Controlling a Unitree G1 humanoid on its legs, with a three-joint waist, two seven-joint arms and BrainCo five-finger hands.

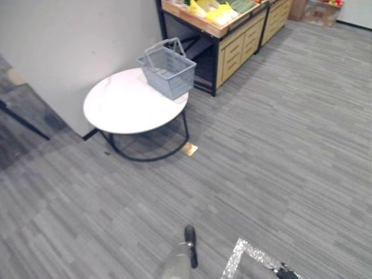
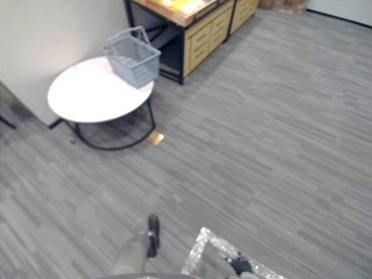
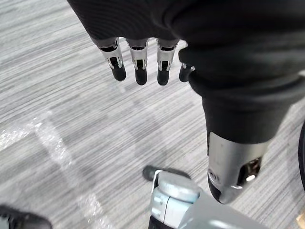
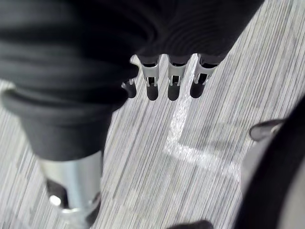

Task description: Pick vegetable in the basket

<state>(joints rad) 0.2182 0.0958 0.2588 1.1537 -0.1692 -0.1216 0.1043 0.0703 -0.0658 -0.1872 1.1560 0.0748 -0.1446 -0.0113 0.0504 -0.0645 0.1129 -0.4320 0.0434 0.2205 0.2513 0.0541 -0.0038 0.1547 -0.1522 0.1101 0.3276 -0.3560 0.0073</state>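
Honestly the robot looks to be right at the start of this one. The grey basket [image 1: 168, 71] sits at the back edge of the round white worktop [image 1: 122, 107], handles up, and from what the head views show there's nothing inside it. The vegetables [image 1: 220, 13], yellow and green ones, are piled on top of the wooden produce stand [image 1: 235, 40] just behind the basket, too far off to tell what kind they are. The robot stands well apart from all of it. The left hand [image 3: 139, 59] hangs over the grey floor [image 1: 279, 145] with its fingers straight and relaxed, holding nothing, and the right hand [image 4: 172, 78] is the same. So none of the picking is done. What's left looks like walking over, grabbing a vegetable off the stand and dropping it in the basket.
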